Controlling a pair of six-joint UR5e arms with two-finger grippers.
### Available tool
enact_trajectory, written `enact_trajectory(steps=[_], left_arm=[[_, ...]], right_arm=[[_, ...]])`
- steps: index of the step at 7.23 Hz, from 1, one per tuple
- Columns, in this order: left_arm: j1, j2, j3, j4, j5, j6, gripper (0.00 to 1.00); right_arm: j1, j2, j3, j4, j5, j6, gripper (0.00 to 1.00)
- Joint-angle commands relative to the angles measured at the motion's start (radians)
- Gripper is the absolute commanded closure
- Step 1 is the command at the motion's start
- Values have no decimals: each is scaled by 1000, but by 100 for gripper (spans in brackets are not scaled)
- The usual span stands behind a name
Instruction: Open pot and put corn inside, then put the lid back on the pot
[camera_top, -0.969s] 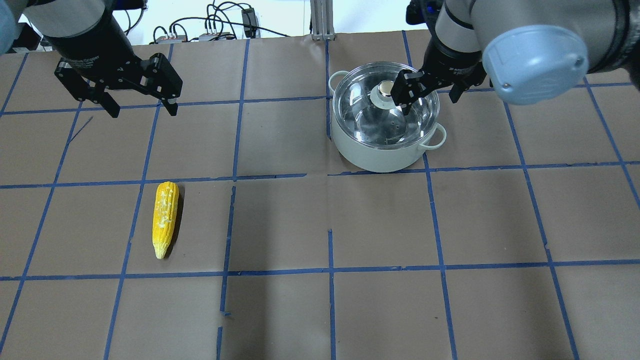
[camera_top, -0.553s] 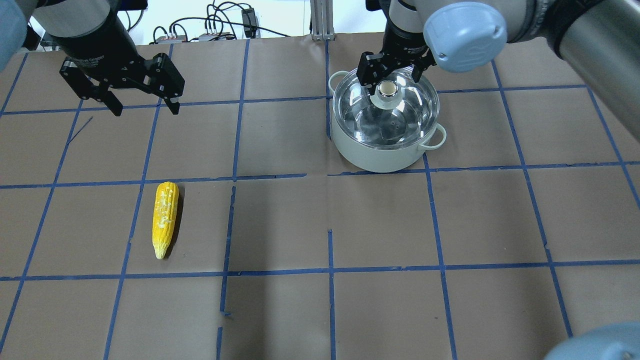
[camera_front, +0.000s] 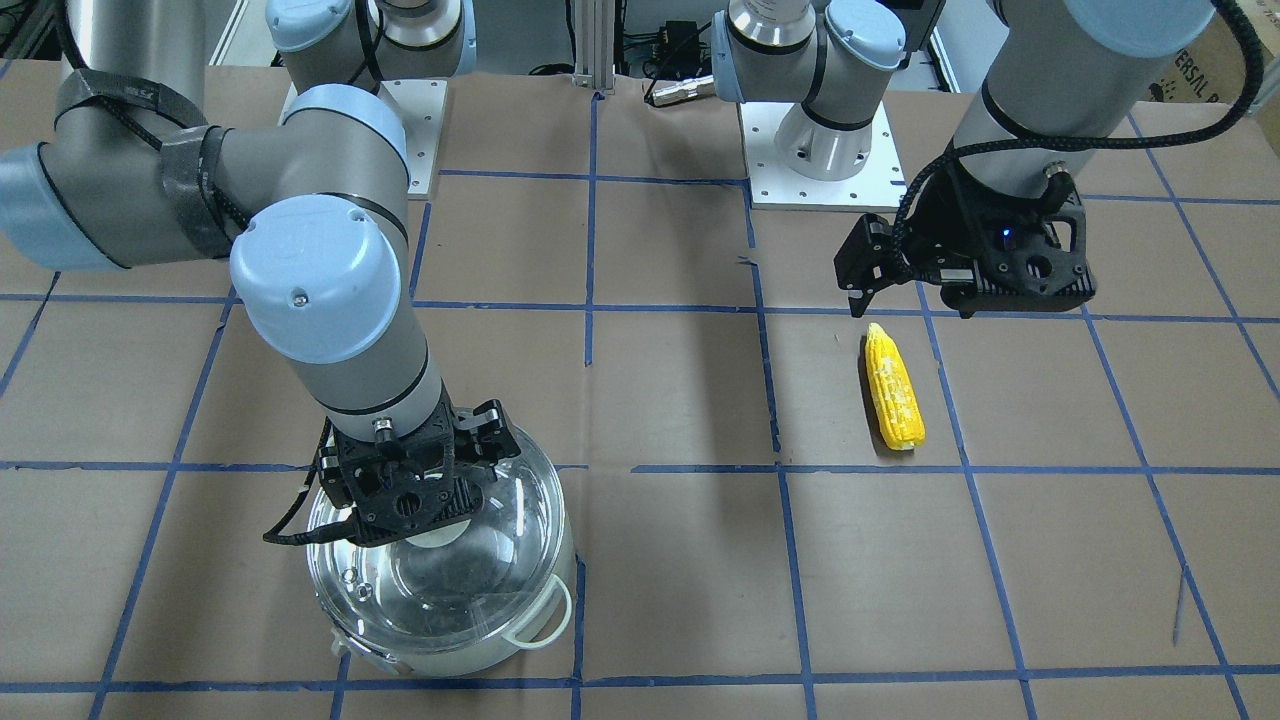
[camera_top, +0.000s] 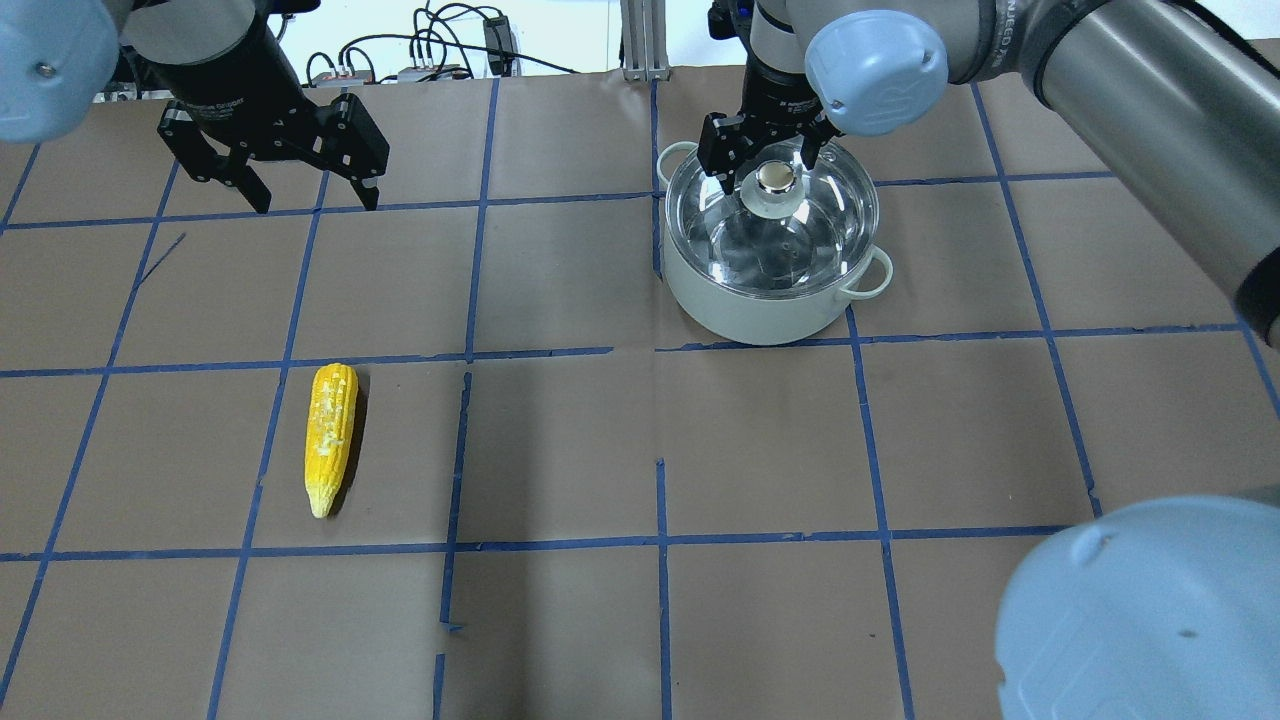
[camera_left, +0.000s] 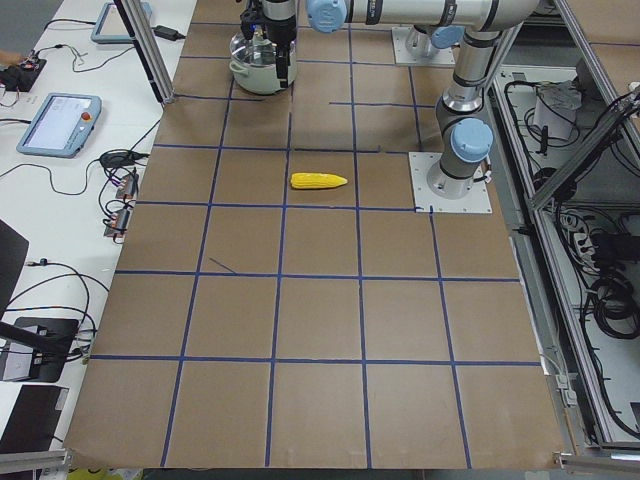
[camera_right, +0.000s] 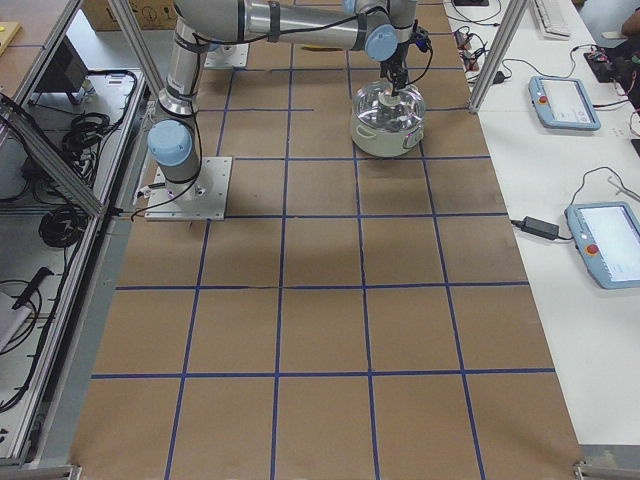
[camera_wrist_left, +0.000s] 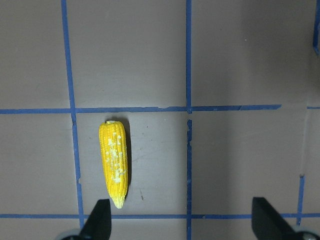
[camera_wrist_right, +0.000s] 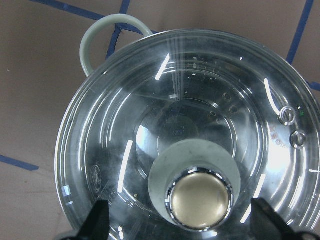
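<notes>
Straddling the knob (camera_top: 775, 180), the right pincer (camera_top: 768, 165) stands spread over the lid (camera_top: 830, 215) closing the pot (camera_top: 760, 315); glare obscures its interior. Spread too, the left pincer (camera_top: 315, 200) hangs apart from the corn (camera_top: 330, 440) lying on the worktop (camera_top: 600, 450).

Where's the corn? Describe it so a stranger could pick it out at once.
Find the brown table gridded with blue tape. On the robot's left half, well apart from the lidded pot, the corn lies flat inside one square, near the open left gripper. It is the only yellow thing there: a small cob tapering to a point, with whitish patches.
</notes>
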Motion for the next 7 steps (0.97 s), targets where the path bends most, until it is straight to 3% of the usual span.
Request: enact_trajectory(steps=[1, 3, 4, 5, 7], left_arm=[[-2, -14, 7, 2, -2, -4, 0], [-2, -14, 12, 2, -2, -4, 0], [-2, -7, 9, 2, -2, -3, 0], [-2, -10, 12, 2, -2, -3, 0], [-2, -10, 3, 2, -2, -3, 0]], right_arm=[[-1, 17, -1, -25, -3, -2, 0], [-1, 19, 2, -30, -3, 0, 3], [-3, 19, 8, -30, -4, 0, 9], [-3, 19, 9, -30, -6, 0, 20], [-3, 19, 3, -25, -6, -4, 51]])
